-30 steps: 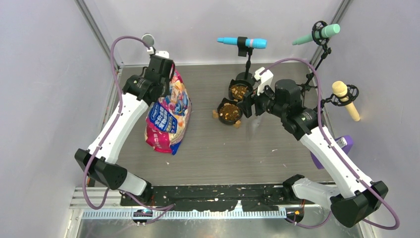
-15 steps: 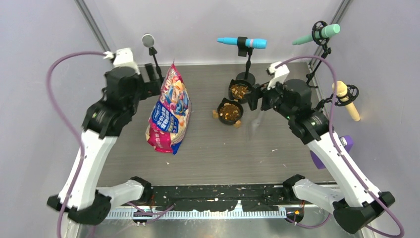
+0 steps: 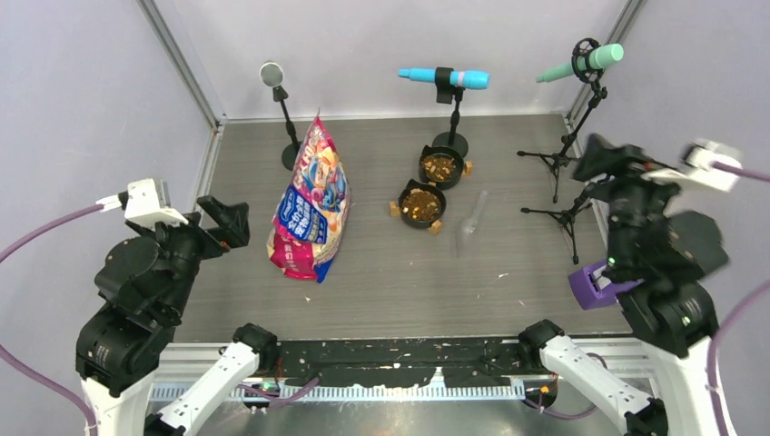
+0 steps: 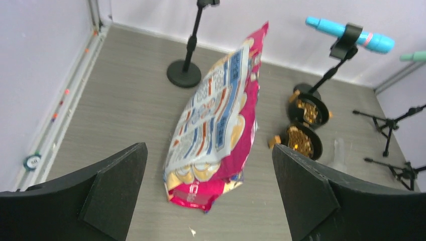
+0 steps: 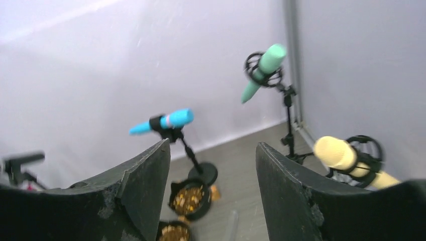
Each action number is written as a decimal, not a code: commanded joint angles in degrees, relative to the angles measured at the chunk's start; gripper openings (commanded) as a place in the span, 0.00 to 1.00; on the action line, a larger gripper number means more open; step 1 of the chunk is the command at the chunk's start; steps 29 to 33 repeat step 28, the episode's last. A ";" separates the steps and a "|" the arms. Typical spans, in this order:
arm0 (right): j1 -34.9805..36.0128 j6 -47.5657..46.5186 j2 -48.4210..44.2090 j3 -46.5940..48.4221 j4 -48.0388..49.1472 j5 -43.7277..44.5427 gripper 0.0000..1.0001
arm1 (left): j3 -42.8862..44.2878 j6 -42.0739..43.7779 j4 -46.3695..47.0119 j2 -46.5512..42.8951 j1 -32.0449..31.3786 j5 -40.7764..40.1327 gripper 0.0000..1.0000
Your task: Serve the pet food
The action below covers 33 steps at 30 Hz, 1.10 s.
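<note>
Top external: both jaws gape empty; microphone stands (image 3: 450,143) crowd bowls (image 3: 421,223) of kibble (image 3: 420,203).

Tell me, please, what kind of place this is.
Probably a robot test cell in a lab: plain walls close in a small table, and microphones on stands are set near the pet food bag.

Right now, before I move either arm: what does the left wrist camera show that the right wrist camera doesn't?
Only the left wrist shows the pet food bag clearly, standing tilted, with a round black stand base behind it. Only the right wrist shows the yellow microphone. Both show the blue microphone and the two black bowls holding kibble.
</note>
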 commanded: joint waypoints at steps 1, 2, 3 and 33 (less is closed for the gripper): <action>-0.05 -0.16 -5.16 0.47 3.75 13.88 0.69 | -0.79 -5.83 -9.21 1.09 0.28 3.81 1.00; -0.05 0.50 -6.00 -0.18 3.78 15.60 0.69 | -0.34 -7.07 -11.79 1.43 0.28 2.74 1.00; -0.05 1.03 -7.58 -1.17 2.93 16.34 0.69 | 0.54 -8.56 -14.27 1.80 0.28 1.71 1.00; -0.05 11.78 -20.40 -4.99 -20.17 4.57 0.96 | -9.27 -10.82 -17.86 -19.33 0.27 3.01 1.00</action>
